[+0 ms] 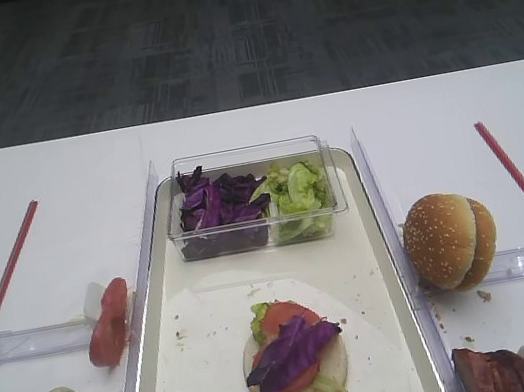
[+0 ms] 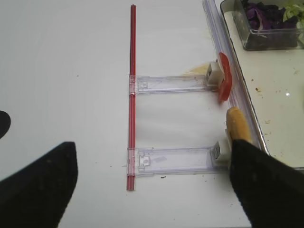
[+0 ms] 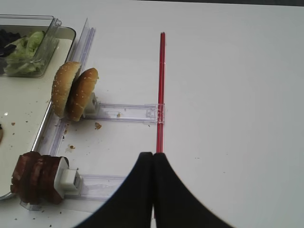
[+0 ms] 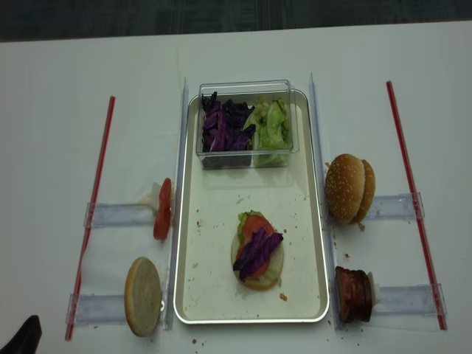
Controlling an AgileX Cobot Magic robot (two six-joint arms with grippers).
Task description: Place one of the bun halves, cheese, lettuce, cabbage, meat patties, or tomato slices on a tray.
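On the silvery tray (image 4: 317, 221) lies a bun half topped with lettuce, a tomato slice and purple cabbage (image 4: 257, 254). Left of the tray, one bun half (image 2: 236, 126) and one tomato slice (image 2: 224, 83) stand on edge in clear holders. My left gripper (image 2: 152, 156) hangs open and empty over the table beside them. On the right side stand two sesame bun halves (image 3: 73, 90) and the meat patties (image 3: 35, 178). My right gripper (image 3: 153, 154) is shut on nothing, near the red rod. No cheese is in view.
A clear tub (image 1: 245, 158) at the tray's far end holds cabbage (image 1: 215, 206) and lettuce (image 1: 298, 190). Red rods (image 4: 96, 199) (image 4: 409, 184) and clear rails (image 4: 118, 215) (image 4: 394, 206) lie on the white table on both sides. Crumbs speckle the tray floor.
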